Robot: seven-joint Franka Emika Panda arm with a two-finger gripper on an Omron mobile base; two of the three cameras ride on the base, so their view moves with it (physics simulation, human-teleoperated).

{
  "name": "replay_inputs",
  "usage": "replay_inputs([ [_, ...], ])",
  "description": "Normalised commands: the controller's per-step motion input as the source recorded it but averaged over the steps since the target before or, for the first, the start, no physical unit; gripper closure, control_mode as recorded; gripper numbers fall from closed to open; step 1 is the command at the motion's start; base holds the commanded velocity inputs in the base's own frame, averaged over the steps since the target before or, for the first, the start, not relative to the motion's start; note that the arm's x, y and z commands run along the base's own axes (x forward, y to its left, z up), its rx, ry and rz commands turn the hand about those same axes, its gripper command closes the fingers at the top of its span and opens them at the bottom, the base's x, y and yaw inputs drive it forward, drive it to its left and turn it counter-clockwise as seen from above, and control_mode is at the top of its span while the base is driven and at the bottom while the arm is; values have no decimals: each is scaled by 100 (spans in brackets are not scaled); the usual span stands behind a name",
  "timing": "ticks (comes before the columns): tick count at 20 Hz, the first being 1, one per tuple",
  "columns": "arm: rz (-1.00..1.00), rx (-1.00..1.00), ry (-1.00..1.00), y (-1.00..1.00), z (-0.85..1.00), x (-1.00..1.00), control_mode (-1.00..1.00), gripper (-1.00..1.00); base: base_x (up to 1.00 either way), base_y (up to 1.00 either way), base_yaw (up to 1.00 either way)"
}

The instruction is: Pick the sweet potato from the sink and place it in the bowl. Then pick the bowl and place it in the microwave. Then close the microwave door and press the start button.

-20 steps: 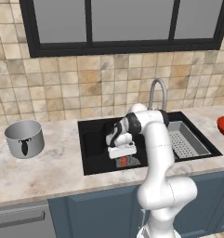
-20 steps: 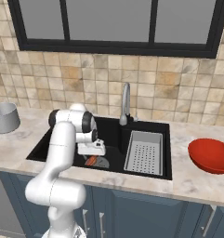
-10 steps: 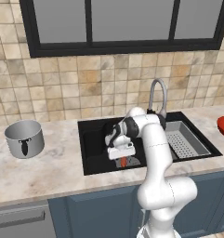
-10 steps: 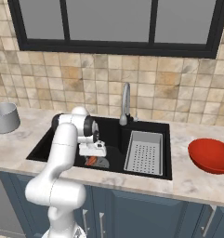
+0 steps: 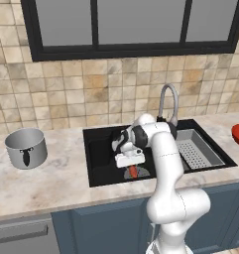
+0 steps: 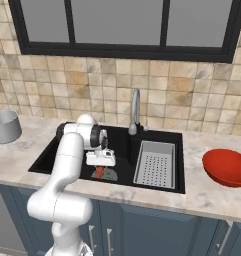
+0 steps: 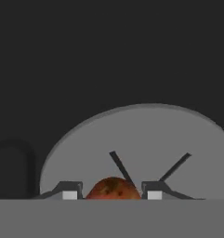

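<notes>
End effector fingers either side of one sweet potato, grip unclear, one sink, one bowl

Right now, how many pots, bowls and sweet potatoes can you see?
Pots: 1, the grey pot.
Bowls: 1, the red bowl.
Sweet potatoes: 1, the sweet potato in the sink.
Total: 3.

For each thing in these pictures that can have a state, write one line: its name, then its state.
sweet potato: in the sink over the round drain, between the tool's fingertips, not lifted.
tool: lowered into the sink, fingertips either side of the sweet potato; grip not clear.
bowl: upright on the counter right of the sink, empty.
pot: upright on the counter left of the sink.
faucet: no water running.
</notes>
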Motion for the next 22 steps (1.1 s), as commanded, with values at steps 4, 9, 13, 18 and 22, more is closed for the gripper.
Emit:
replay_inputs([
  [4,0,0,-2,-6,70,-4,-100,100,0,0,0],
  [9,0,0,-11,-2,100,0,-100,100,0,0,0],
  [13,5,-1,-22,-5,100,-8,-100,100,0,0,0],
  [18,11,-5,-32,-18,100,-44,-100,100,0,0,0],
  [22,12,-6,-30,-6,100,-76,-100,100,0,0,0],
])
